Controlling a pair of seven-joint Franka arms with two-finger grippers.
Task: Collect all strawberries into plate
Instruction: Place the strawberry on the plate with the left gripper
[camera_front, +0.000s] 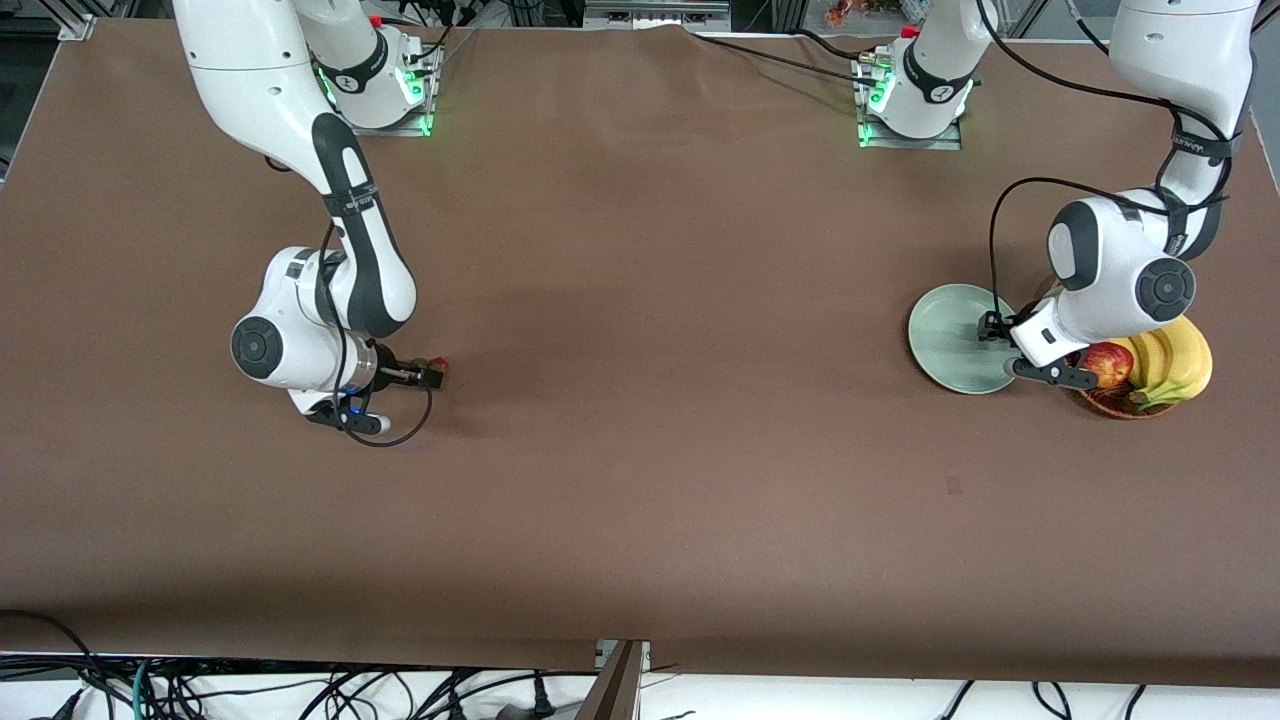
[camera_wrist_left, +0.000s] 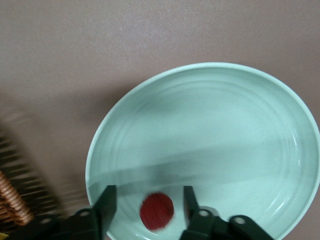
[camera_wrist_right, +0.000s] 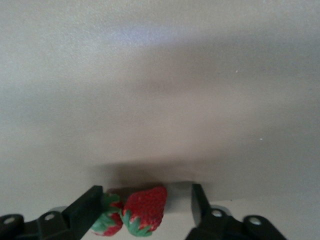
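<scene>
Strawberries (camera_wrist_right: 132, 212) (partly cut off) between open right tool (camera_wrist_right: 145, 210); left tool (camera_wrist_left: 147, 207) open over plate (camera_wrist_left: 225, 125).

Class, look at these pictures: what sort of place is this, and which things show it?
Most likely a robotics lab or test bench. Two white robot arms are bolted to a table under a brown cover, loose cables trail along its edge, and toy-like fruit sits beside a plate as practice props.

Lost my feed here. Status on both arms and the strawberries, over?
Left gripper open over plate, one strawberry between its fingers. Right gripper open, straddling two strawberries on table. Nothing in the way.
</scene>
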